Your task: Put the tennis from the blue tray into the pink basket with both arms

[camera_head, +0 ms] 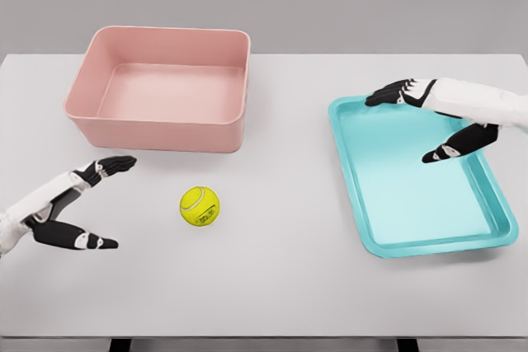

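A yellow tennis ball (200,205) lies on the white table, in front of the pink basket (158,121) and outside the blue tray (487,224). The basket stands at the back left with nothing in it. Nothing lies in the tray at the right. My left hand (106,202) hovers at the lower left, a short way left of the ball, fingers spread and holding nothing. My right hand (412,125) hangs over the tray's far part, fingers extended, also holding nothing.
The white table (280,286) spans the view, with its front edge near the bottom. A grey wall is behind it.
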